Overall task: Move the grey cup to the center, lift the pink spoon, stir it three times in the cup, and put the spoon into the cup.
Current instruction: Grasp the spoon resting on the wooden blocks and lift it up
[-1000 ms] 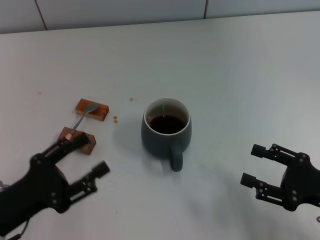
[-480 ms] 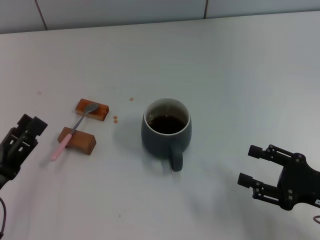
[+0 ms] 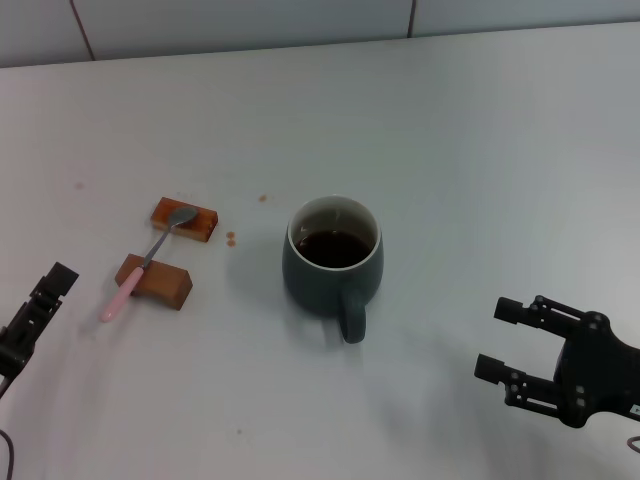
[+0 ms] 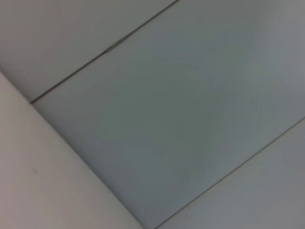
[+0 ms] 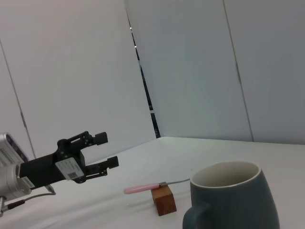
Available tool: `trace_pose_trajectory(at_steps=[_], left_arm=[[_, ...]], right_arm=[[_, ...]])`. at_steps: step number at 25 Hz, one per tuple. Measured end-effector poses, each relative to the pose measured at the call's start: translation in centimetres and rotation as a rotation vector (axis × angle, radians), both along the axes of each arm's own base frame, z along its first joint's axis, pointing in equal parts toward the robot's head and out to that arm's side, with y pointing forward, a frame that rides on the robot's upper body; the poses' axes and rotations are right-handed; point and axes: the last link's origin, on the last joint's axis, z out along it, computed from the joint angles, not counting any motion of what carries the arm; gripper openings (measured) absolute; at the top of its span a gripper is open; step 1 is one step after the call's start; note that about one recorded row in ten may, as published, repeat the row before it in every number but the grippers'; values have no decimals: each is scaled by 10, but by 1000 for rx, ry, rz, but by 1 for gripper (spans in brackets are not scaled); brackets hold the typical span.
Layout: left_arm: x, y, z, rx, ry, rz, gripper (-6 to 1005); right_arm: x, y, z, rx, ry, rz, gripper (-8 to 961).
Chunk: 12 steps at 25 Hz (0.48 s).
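Since the earlier frames, the left tool [image 3: 40, 305] has been drawn back from beside the spoon to the near left edge of the head view, well apart from everything on the tabletop [image 3: 480, 150]. Its fingers are seen standing apart in the right wrist view [image 5: 102, 150], with nothing between them. The right tool [image 3: 510, 340] has barely shifted; it is held low at the near right, fingers apart and empty.

The grey cup [image 3: 333, 262] is found near the middle of the tabletop, upright, partly filled with dark liquid, its handle turned toward the robot. The pink spoon [image 3: 145, 262] has not been lifted: it is laid across two brown blocks [image 3: 155, 280], bowl on the far block and pink handle overhanging the near one.

Several risks can be judged from here. The spoon is only balanced on the blocks, so a glancing approach could roll it off or push a block aside. The handle is slim, and an off-centre grip could let it pivot. The cup is about half full, so brisk stirring or a knock could slop liquid; small brown spots [image 3: 231, 238] are already seen nearby.

The tabletop is plain white and matt. Pale wall panels with dark seams are seen behind it.
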Motion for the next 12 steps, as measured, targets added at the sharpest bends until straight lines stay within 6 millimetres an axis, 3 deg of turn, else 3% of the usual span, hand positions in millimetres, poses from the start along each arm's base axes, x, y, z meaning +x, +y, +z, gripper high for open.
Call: trace_pose_trajectory(at_steps=[12], left_arm=[[-10, -3, -6, -33, 4, 77, 800]], right_arm=[[-1, 0, 0, -1, 0, 12, 746]])
